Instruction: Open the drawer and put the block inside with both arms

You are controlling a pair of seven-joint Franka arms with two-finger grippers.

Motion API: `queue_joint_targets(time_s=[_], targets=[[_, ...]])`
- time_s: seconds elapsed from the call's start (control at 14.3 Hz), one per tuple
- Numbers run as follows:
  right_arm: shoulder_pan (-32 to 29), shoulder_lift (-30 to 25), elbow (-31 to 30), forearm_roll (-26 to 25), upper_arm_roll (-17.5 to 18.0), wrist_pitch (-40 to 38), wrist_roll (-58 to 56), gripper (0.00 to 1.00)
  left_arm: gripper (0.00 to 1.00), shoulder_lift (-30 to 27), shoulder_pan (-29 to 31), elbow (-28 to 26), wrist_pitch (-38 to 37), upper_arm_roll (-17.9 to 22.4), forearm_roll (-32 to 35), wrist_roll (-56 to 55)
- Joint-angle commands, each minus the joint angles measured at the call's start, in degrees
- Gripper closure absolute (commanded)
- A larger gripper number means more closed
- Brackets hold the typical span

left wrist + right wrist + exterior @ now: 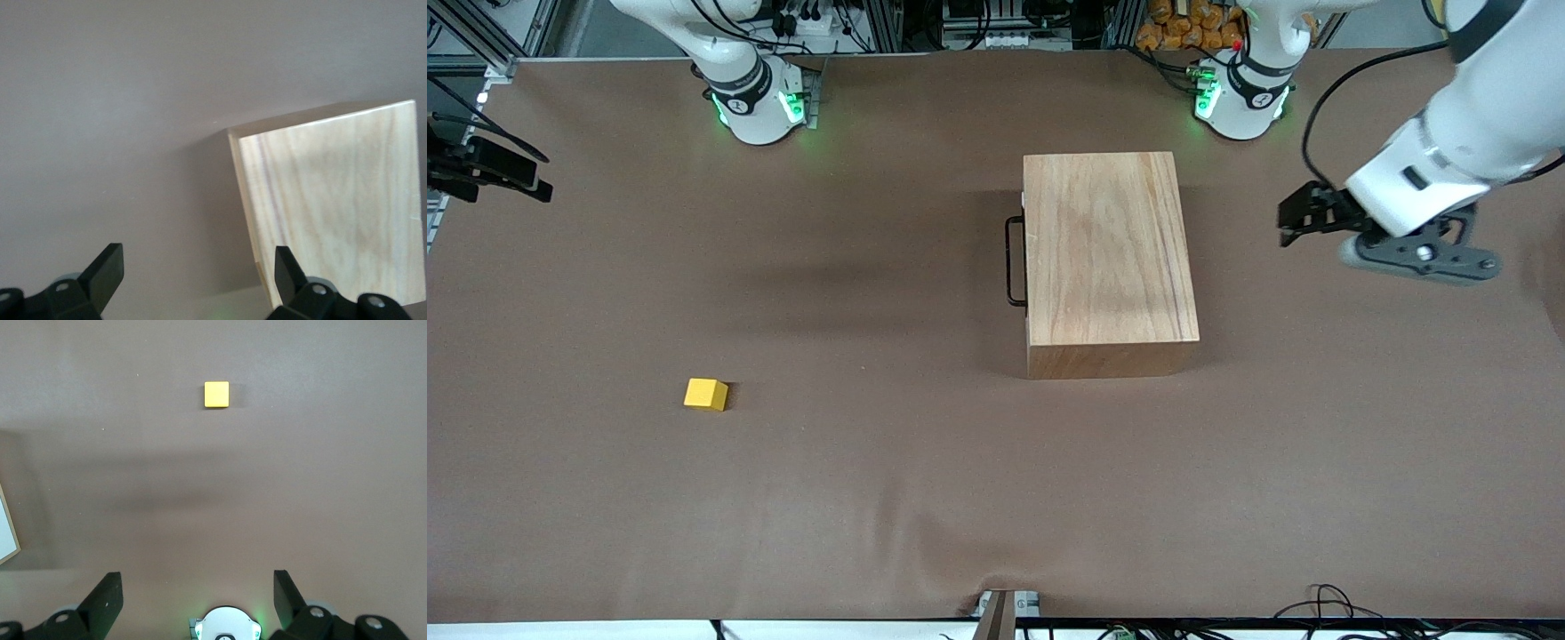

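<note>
On the brown worktop [925, 480] in the front view, a wooden box [1107, 253] is seen toward the left arm's end, its long axis running from the bases toward the camera. The drawer is shut, and only a sliver of its pale front panel [1023, 200] can be made out at the side facing the right arm's end, where the black handle [1014, 261] stands out. The block [706, 394] lies toward the right arm's end, well apart from the box and nearer the camera than it. The left hand [1288, 220] is held in the air over the worktop beside the box, at the side away from the handle; its fingers are spread and nothing is gripped. The right hand is cut off at the picture's edge, where only dark parts [480, 169] show. Markings on the lit bases are too small to be read.

In the left wrist view, the left hand [198, 270] is seen released, with one corner of the box [333, 200] under it; the drawer is hidden.

In the right wrist view, the right hand [198, 592] is seen released, high over bare worktop, with the block [217, 394] lying flat well away from it. A pale corner of the box [7, 533] is cut off at the edge.
</note>
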Motion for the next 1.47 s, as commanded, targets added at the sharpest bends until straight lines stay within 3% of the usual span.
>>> queue_joint_targets(time_s=[0.0,0.28,0.56,0.84,1.05,1.4], targets=[[-1.11,0.33,0.34,0.61,0.26,0.22,-0.58,0.0,0.0,3.32,-5.38,2.55,0.33,-0.14,-0.52,-4.96],[-3.04,1.83,0.87,0.97,0.26,0.31,-0.49,0.0,0.0,7.01,-15.49,3.6,5.86,-0.14,-0.35,-23.59],[-4.98,2.09,0.87,1.05,0.26,0.31,-0.49,0.0,0.0,17.19,-27.36,13.34,9.2,0.65,-0.35,-48.01],[-7.35,3.05,0.87,0.97,0.26,0.4,-0.49,0.0,0.0,22.48,-35.97,15.91,16.49,3.01,-0.35,-57.53],[-7.1,3.58,0.78,1.05,0.26,0.49,-0.49,0.0,0.0,26.17,-44.32,16.7,16.68,8.36,-0.35,-64.29],[-5.6,6.14,0.96,0.97,0.52,0.22,-0.66,0.0,0.0,30.13,-62.34,16.62,13.18,26.29,-0.17,-65.28]])
